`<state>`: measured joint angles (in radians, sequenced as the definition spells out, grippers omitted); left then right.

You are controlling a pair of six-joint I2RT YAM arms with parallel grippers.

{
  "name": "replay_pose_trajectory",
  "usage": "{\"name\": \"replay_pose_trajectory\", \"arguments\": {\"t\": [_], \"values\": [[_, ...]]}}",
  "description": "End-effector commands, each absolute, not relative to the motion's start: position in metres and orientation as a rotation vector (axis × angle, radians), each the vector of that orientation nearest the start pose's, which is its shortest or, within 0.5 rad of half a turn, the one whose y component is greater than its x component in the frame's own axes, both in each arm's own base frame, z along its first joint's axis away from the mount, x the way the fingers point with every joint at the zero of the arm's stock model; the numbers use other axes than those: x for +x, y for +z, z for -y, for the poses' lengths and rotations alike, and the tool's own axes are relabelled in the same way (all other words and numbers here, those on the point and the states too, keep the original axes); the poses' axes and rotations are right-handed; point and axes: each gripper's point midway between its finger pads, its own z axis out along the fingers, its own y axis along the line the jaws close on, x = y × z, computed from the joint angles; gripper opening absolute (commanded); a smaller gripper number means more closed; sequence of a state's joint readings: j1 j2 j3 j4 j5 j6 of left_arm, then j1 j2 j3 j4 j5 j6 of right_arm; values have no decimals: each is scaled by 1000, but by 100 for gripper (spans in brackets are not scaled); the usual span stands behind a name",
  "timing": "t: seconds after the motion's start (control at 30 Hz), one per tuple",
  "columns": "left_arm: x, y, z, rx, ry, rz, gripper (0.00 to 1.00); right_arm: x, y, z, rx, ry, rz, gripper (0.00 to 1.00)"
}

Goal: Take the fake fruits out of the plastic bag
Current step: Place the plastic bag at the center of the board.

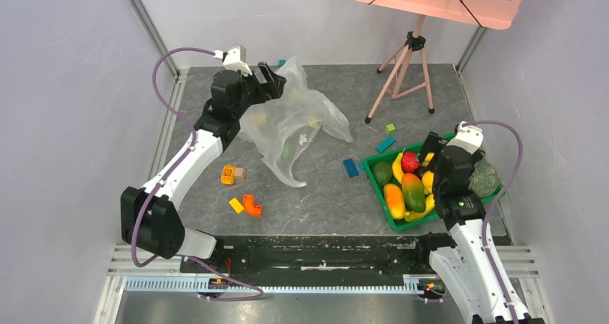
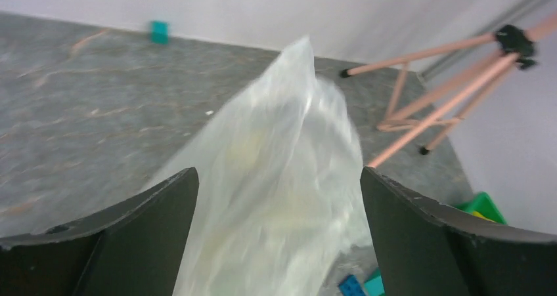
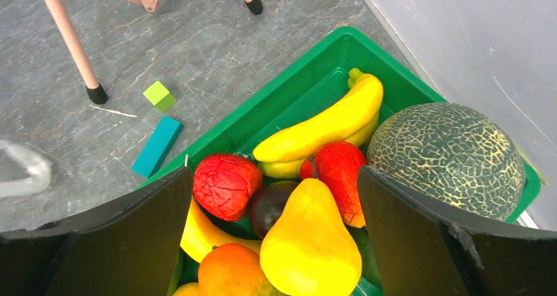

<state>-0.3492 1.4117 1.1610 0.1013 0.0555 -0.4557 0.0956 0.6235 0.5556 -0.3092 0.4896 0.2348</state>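
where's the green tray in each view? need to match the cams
Top external: green tray at the right, near the table's front edge.
Left wrist: only a corner, lower right.
Right wrist: fills the centre and right.
Shared landmark: pink tripod, beyond the tray in all three.

Blocks, a tray and a tripod scattered over the grey surface [image 1: 323,209].
Near left, there's an orange block [image 1: 251,205] just beside a yellow block [image 1: 235,205]; over on the right sits the green tray [image 3: 292,79], with a blue block [image 1: 350,167], teal block [image 1: 385,144] and lime cube [image 1: 390,128] off its far-left side, and the pink tripod [image 1: 414,42] stands beyond.
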Motion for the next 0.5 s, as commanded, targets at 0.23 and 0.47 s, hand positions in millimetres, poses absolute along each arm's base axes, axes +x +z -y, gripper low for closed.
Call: {"name": "replay_pose_trajectory", "arguments": {"t": [0.23, 0.47], "values": [[404, 254, 128, -327, -362, -1939, 100, 279, 190, -5, 216, 58, -1797, 98], [364, 274, 130, -350, -174, -1953, 100, 282, 189, -28, 151, 203, -1719, 98]]}}
